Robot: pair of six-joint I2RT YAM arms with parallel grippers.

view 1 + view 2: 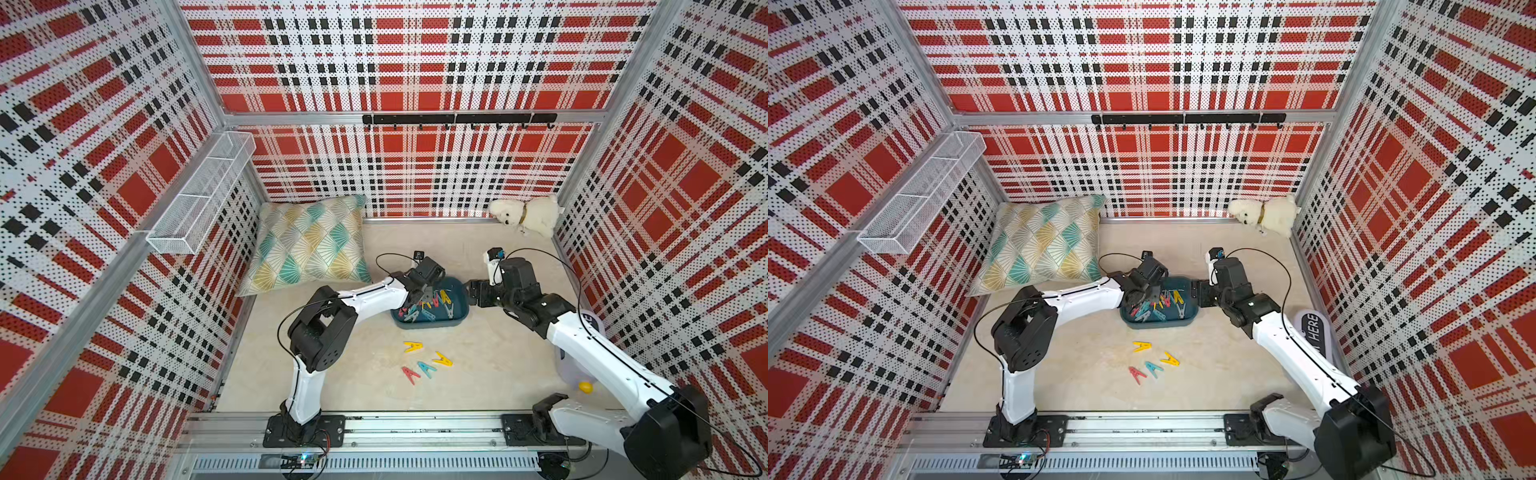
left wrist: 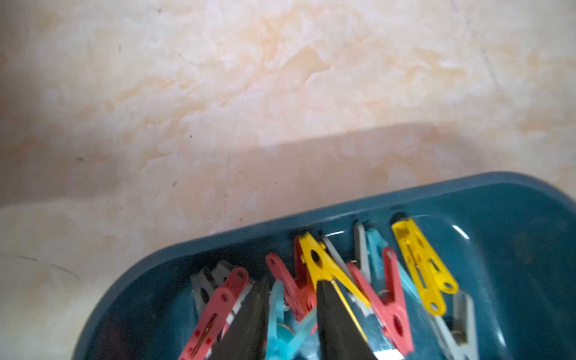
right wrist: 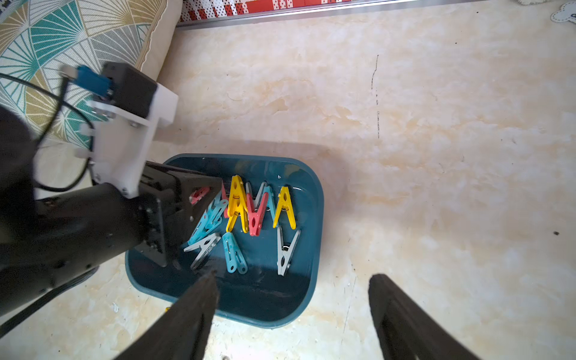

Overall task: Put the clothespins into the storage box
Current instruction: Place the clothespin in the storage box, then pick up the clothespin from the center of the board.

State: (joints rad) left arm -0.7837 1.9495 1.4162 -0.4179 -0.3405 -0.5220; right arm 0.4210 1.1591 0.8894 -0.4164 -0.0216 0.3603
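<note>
Your left tool (image 2: pixel 293 290) hangs narrowly parted over the shallow dark teal plastic storage box (image 1: pixel 432 325), gripping nothing. Your right tool (image 3: pixel 294 276) is spread and empty. Four small A-shaped plastic clothespins (image 1: pixel 426 368) lie on the worktop (image 1: pixel 498 353). They look light, stiff and slick, so pinch across both legs.

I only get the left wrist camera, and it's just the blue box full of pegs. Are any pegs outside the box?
Observer: Yes. Four clothespins lie on the table, nearer the robot's base than the storage box: two yellow, one teal, one red.
Operator: Is the other arm holding one?
Observer: No. The right gripper hangs at the box's edge, fingers wide apart and empty.
Operator: Anything else in there?
Observer: A patterned pillow lies by the back wall, on the left arm's side.
</note>
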